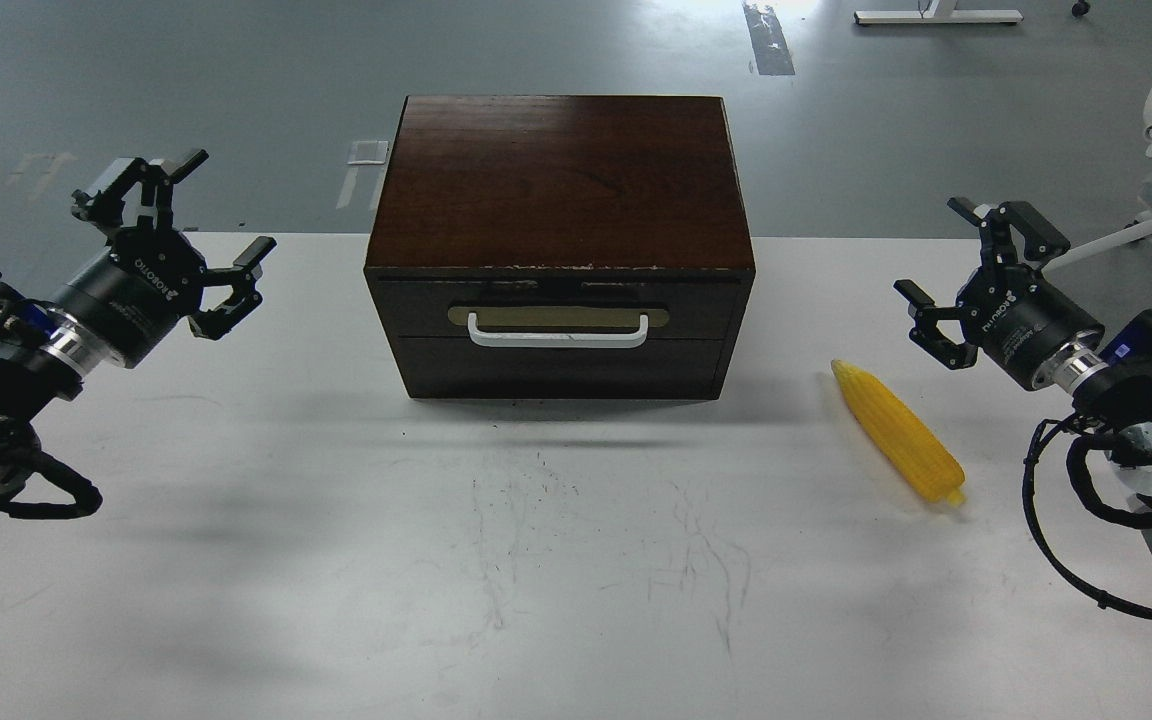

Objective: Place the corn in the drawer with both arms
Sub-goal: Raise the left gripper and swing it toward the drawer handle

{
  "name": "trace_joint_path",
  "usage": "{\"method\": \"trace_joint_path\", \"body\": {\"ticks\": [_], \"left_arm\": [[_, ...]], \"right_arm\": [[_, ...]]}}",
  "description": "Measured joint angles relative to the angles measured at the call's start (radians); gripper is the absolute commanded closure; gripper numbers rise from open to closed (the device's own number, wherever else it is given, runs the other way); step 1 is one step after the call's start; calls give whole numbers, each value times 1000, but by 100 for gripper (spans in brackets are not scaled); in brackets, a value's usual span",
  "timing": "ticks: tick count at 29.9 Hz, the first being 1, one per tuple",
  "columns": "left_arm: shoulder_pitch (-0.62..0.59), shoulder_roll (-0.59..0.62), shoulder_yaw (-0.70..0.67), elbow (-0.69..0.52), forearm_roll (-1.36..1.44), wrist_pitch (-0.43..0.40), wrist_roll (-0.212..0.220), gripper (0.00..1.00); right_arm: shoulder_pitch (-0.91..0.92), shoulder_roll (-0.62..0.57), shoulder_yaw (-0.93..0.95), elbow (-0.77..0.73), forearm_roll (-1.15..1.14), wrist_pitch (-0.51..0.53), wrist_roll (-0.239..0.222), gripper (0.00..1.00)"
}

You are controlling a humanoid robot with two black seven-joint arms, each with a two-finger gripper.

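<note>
A white table [336,560] seen from the robot's head, looking forward and down. At the back centre stands 1 dark wooden box [556,180]. Its front holds 1 drawer [556,300], fully closed, with 1 white bar handle [558,334] on a brass-coloured plate. The box's top front edge is chipped.

1 yellow corn [898,432] lies flat on the table to the right of the box, well apart from it, its narrow tip pointing back towards the box and its stub end towards the viewer.

2 black arms enter, 1 from each side. The left end effector [201,215] hovers above the table's left side, fingers spread wide, holding nothing. The right end effector [971,270] hovers just beyond the corn on the right, fingers also spread wide and empty. Neither touches anything.

Risks, as a judgement: the corn is round and tapered, so a pinch placed off its middle could make it roll or squirt out, perhaps towards the table's right edge, which is near. The box looks free-standing, so pulling the handle with 1 arm could drag the whole box forward rather than open the drawer. Fingers closing on the thin handle could slip off it. Loose cables [1066,540] hang by the right arm and could snag or sweep the corn.
</note>
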Motion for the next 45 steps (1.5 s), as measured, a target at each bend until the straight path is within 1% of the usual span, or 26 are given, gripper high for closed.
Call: {"method": "trace_joint_path", "body": {"ticks": [11,14,19,23,25,28,35,38,40,45], "left_arm": [[12,4,-7,7,0,0,0,1],[5,5,-7,45,0,0,0,1],[-37,5,-15,148,16,0,0,1],[-94,7,-18,165,93,0,0,1],[-132,20,-18,138,181,0,0,1],[-199,53,-18,64,345,0,0,1],[-379,72,-21,-210,795,-1,0,1],[-443,38,-21,-293,1021,0,0,1],[-482,-8,-19,-343,1218,0,0,1],[-533,-104,-5,-390,1547,0,0,1]], "right_arm": [[4,4,1,-1,0,0,0,0],[6,1,1,-4,0,0,0,0],[10,-1,4,-4,-2,0,0,0],[15,-1,5,-4,-2,0,0,0],[16,-2,5,-4,-2,0,0,0],[17,-2,6,-4,-2,0,0,0],[17,-14,11,-4,-2,0,0,0],[15,-17,12,-3,-2,0,0,0],[15,-18,13,-3,-2,0,0,0],[15,-19,13,-3,-2,0,0,0]]}}
